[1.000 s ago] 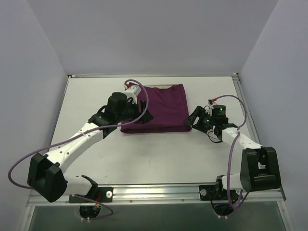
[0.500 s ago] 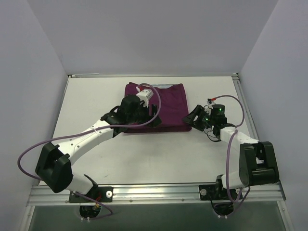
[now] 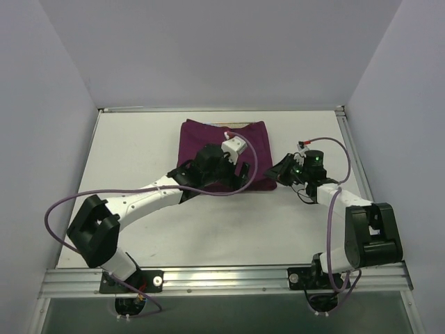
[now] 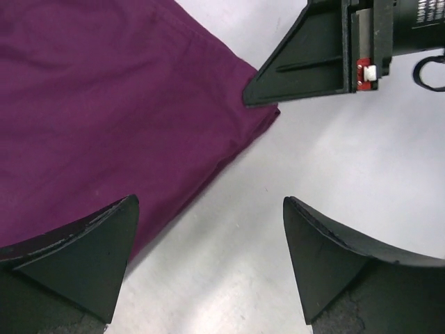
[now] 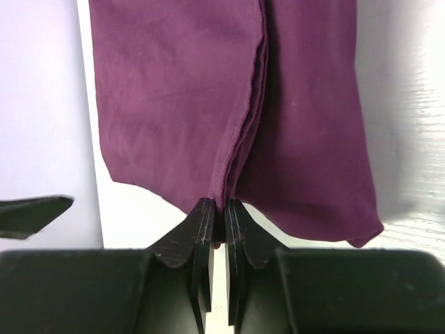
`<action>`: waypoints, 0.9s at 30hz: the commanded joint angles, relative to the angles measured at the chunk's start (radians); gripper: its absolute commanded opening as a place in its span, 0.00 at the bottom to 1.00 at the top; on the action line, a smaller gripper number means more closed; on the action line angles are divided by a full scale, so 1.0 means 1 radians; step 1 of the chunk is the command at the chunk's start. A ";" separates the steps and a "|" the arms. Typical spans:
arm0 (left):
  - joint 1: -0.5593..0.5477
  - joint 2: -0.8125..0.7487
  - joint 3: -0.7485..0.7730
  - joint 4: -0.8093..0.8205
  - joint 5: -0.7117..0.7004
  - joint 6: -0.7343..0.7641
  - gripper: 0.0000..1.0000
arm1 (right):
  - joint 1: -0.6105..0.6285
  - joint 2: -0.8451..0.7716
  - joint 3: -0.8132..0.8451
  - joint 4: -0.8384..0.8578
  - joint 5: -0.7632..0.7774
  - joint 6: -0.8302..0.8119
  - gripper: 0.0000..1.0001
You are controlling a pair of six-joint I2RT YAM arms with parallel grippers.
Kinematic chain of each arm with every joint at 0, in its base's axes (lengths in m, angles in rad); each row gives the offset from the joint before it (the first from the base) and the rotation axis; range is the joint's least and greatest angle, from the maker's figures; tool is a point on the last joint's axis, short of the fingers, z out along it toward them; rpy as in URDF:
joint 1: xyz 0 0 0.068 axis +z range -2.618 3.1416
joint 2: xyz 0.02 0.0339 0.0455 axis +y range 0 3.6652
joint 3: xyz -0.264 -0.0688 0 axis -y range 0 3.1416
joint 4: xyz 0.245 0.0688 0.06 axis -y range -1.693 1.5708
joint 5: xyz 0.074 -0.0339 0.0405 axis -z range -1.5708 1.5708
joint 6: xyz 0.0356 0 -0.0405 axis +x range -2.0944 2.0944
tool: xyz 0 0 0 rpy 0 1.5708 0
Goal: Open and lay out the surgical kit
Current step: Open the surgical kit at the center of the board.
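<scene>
The surgical kit point(image 3: 208, 136) lies as a folded dark purple cloth bundle at the middle back of the white table. My right gripper point(image 5: 219, 205) is shut on a folded edge of the cloth point(image 5: 174, 90) at the bundle's near right corner point(image 3: 268, 182). My left gripper point(image 4: 208, 200) hangs open just over that same corner, one finger above the cloth point(image 4: 104, 90) and the other above bare table, with nothing between them. In the left wrist view the right gripper's black finger point(image 4: 299, 62) touches the cloth's tip. What the cloth wraps is hidden.
White walls close in the table on the left, back and right. A metal rail point(image 3: 222, 278) runs along the near edge by the arm bases. Purple cables point(image 3: 83, 198) loop from both arms. Bare tabletop point(image 3: 229, 229) lies between the bundle and the rail.
My left arm has swung right across the cloth to its near right corner, and its jaws have opened wider. My right gripper has closed on the cloth's edge.
</scene>
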 commanded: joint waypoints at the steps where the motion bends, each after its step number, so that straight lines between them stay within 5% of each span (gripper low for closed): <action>1: -0.046 0.060 0.058 0.167 -0.093 0.184 0.93 | 0.011 -0.037 0.008 0.039 -0.030 0.036 0.03; 18: -0.082 0.368 0.289 0.172 -0.248 0.251 0.90 | 0.008 -0.160 0.064 -0.048 -0.045 0.074 0.01; 19: -0.080 0.372 0.297 0.172 -0.251 0.248 0.83 | 0.006 -0.158 0.064 -0.045 -0.047 0.074 0.02; 20: -0.077 0.375 0.308 0.166 -0.274 0.245 0.62 | 0.005 -0.155 0.065 -0.044 -0.045 0.072 0.07; 21: -0.076 0.382 0.321 0.155 -0.286 0.237 0.20 | 0.005 -0.154 0.071 -0.044 -0.042 0.072 0.13; 22: -0.068 0.384 0.352 0.123 -0.300 0.231 0.02 | 0.003 -0.148 0.077 -0.047 -0.039 0.068 0.21; 27: 0.002 0.285 0.329 0.095 -0.424 0.150 0.02 | -0.004 -0.129 0.194 -0.247 0.042 -0.047 0.81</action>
